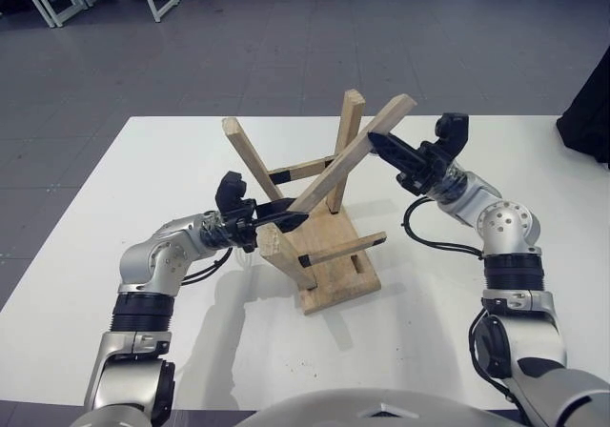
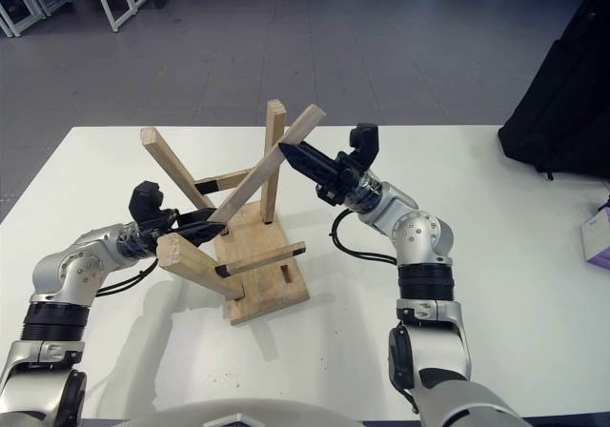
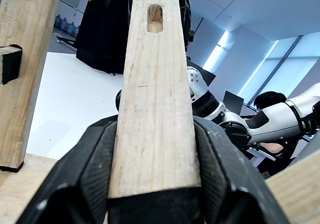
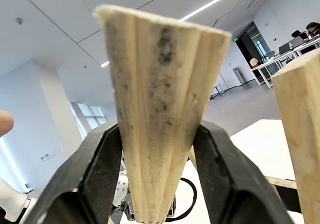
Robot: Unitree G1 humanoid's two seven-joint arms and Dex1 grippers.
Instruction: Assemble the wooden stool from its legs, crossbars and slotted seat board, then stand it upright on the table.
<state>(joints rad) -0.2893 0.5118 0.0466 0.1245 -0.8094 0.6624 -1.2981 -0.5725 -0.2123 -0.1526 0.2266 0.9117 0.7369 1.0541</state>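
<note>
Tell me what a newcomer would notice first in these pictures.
The half-built wooden stool lies upside down in the middle of the white table, seat board flat and legs sticking up. One long slanted leg crosses over it, clamped by both grippers: the left gripper at its lower end and the right gripper near its upper end.

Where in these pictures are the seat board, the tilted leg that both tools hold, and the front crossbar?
seat board (image 1: 329,292): left eye view, bare face near its front edge.
tilted leg (image 1: 319,181): left eye view, lower half of its length.
front crossbar (image 1: 343,248): left eye view, middle of the bar.
</note>
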